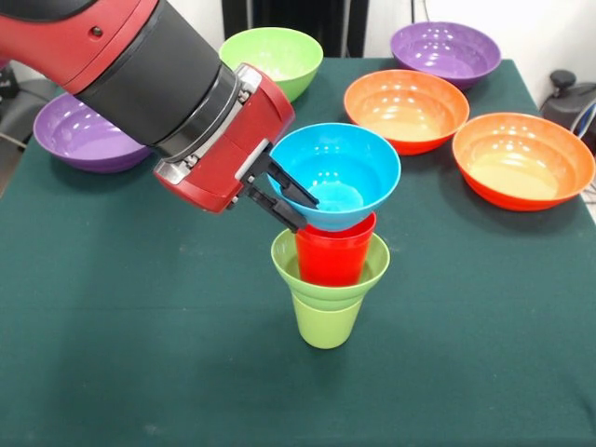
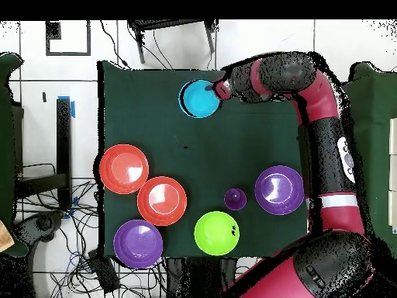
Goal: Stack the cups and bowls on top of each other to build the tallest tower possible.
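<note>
The hand (image 1: 291,197) pinches the rim of the blue bowl (image 1: 340,173), seated on the red cup (image 1: 333,253) just below. Releasing with sideways drag could topple the tower (image 1: 331,279).

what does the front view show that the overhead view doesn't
Only the front view shows the tower's layers: lime green cup, small lime-green bowl, red cup, with the end effector gripping the small blue bowl's rim. Only the overhead view shows the purple cup and the whole arm. Both show the blue bowl, two orange bowls, two purple bowls and the medium lime-green bowl.
</note>
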You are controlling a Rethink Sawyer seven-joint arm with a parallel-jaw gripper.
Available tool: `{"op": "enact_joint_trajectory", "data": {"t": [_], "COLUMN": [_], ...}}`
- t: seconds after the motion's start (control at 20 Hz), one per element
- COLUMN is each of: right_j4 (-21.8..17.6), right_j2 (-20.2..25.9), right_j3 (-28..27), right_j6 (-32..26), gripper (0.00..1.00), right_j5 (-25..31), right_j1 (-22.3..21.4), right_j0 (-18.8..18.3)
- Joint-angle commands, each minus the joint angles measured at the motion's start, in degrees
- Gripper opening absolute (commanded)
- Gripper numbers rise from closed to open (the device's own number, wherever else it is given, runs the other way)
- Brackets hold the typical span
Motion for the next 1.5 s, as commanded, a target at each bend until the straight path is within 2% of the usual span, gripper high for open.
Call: {"op": "enact_joint_trajectory", "data": {"t": [0.05, 0.4, 0.6, 1.15, 1.5], "right_j4": [-0.6, -0.7, -0.5, -0.4, -0.5], "right_j2": [-3.5, -3.5, -3.4, -3.3, -3.1], "right_j3": [2.3, 3.6, 2.1, 2.4, 4.8], "right_j6": [-1.3, -2.1, -1.9, -1.6, -1.5], "gripper": [0.00, 0.00, 0.00, 0.00, 0.00], "right_j5": [-4.2, -4.8, -4.0, -4.8, -6.6], "right_j1": [1.2, 1.1, 1.3, 1.5, 1.4], "right_j0": [0.4, -0.4, 0.5, 0.3, -1.0]}}
